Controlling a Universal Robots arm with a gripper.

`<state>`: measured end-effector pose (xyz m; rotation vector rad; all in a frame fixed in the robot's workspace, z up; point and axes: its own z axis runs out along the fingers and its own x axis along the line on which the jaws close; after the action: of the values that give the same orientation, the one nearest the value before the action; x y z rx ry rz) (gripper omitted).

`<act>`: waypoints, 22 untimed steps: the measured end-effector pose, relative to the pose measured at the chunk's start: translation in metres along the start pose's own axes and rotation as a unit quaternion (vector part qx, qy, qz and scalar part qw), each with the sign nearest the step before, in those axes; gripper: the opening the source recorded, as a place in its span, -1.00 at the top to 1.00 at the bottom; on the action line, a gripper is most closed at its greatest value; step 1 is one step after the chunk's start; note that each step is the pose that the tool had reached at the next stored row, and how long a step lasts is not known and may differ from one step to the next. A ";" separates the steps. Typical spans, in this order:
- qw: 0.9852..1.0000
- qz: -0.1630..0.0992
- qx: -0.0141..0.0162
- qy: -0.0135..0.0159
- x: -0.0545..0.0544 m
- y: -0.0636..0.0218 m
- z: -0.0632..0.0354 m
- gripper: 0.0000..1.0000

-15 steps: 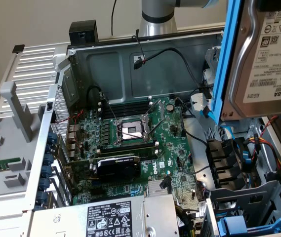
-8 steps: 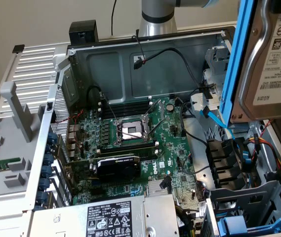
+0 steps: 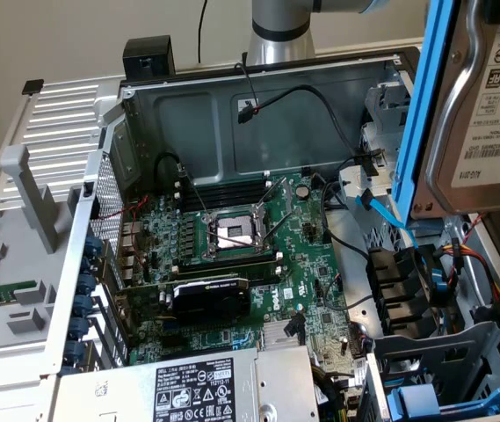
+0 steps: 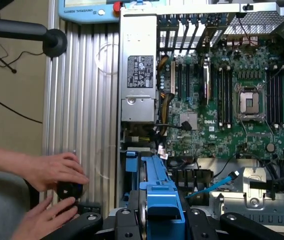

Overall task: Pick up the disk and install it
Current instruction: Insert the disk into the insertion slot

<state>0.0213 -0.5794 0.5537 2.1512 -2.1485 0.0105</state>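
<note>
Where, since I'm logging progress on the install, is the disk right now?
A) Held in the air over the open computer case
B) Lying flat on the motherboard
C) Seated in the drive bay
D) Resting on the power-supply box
A: the disk hangs clear above the open computer case at the exterior view's right, its blue carrier clamped in the gripper.

The disk [image 3: 487,123] (blue-framed) hangs tilted above the open computer case [image 3: 214,114]
</note>
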 end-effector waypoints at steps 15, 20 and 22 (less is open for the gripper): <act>1.000 0.004 -0.001 -0.004 0.000 -0.0039 0.0022 0.26; 1.000 0.017 -0.002 -0.017 0.001 -0.0041 0.0058 0.26; 1.000 0.018 -0.002 -0.018 0.005 -0.0044 0.0077 0.26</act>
<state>0.0252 -0.5852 0.5461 2.1253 -2.2046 -0.0297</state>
